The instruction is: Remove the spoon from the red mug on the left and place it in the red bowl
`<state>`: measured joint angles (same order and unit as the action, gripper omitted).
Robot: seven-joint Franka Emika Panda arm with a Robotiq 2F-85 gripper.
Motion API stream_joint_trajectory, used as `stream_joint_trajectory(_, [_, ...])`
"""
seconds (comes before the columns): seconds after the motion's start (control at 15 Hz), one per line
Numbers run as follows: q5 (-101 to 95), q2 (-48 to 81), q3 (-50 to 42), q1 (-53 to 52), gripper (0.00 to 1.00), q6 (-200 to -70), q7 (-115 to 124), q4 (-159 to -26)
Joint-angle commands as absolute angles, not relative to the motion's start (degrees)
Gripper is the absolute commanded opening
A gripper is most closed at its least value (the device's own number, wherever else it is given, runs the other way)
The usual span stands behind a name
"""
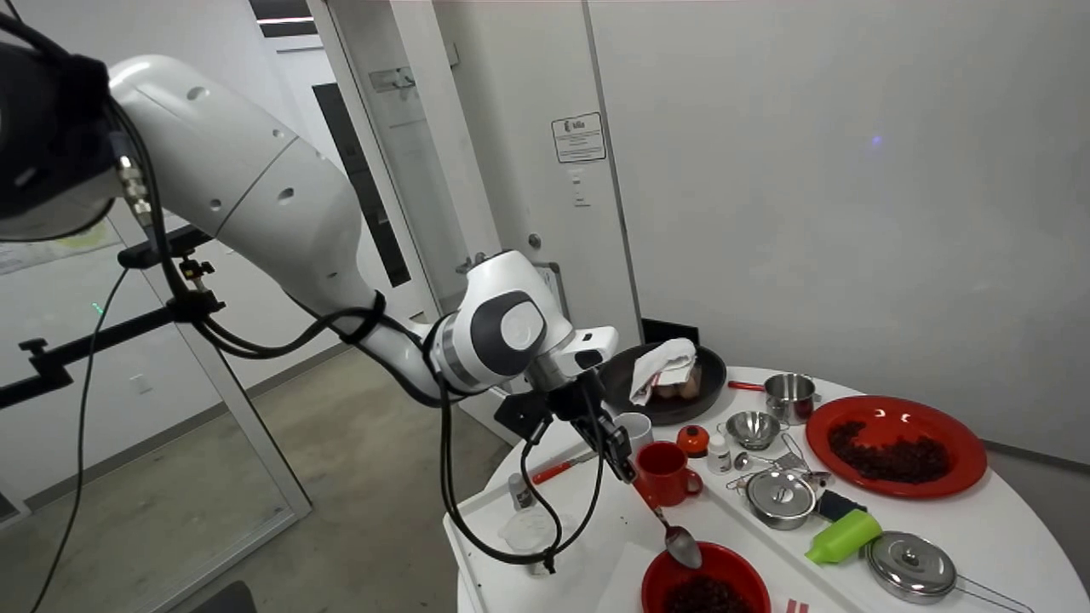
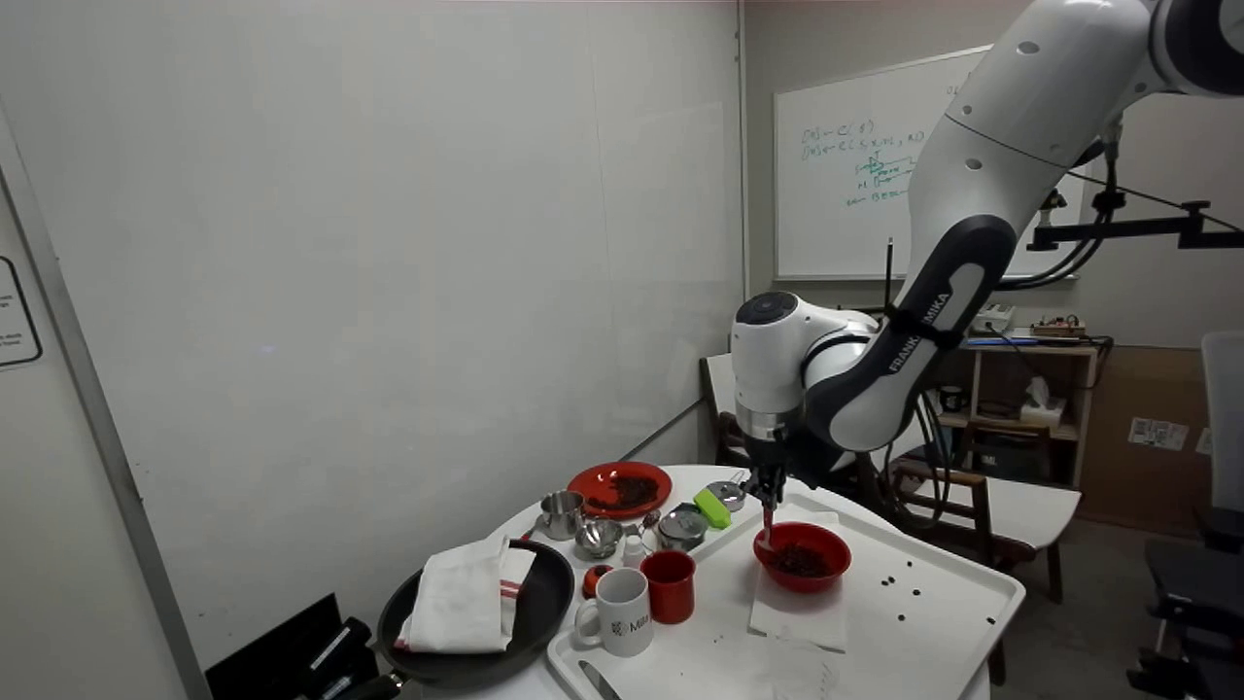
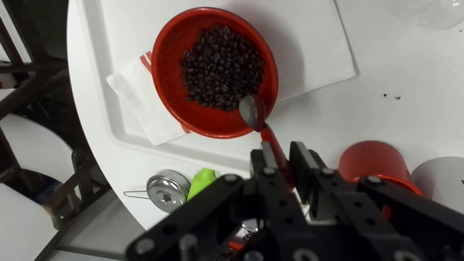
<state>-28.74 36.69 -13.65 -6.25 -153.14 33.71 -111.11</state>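
Observation:
The spoon has a red handle and a metal head. In the wrist view the spoon (image 3: 252, 113) points its head over the near rim of the red bowl (image 3: 164, 72), which holds dark beans. My gripper (image 3: 282, 150) is shut on the spoon's handle, which lies slanted between the pads. In an exterior view the spoon (image 1: 683, 547) hangs head down from the gripper (image 1: 628, 472) at the edge of the red bowl (image 1: 758, 579). Whether the spoon touches the bowl is unclear. The red mug (image 1: 662, 466) stands upright beside the gripper and also shows in the wrist view (image 3: 373, 161).
The bowl stands on a white cloth (image 3: 326, 61) in a white tray (image 2: 933, 632). A white mug (image 2: 622, 608) stands beside the red mug. Around them are a black pan (image 2: 549, 603), a red dish (image 1: 954, 443), steel pots (image 1: 788, 396) and a green object (image 1: 843, 538).

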Motion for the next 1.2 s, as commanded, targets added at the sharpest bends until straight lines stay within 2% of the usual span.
stream_joint_trajectory(0.0, [-25.08,36.16,-14.47,-7.50,0.10,-150.39,30.20,-111.43])
stream_joint_trajectory(0.4, [-22.10,36.31,-13.51,-6.73,0.10,-153.54,26.39,-111.59])
stream_joint_trajectory(1.13, [-15.52,36.24,-13.10,-6.96,0.10,-150.96,25.25,-111.14])
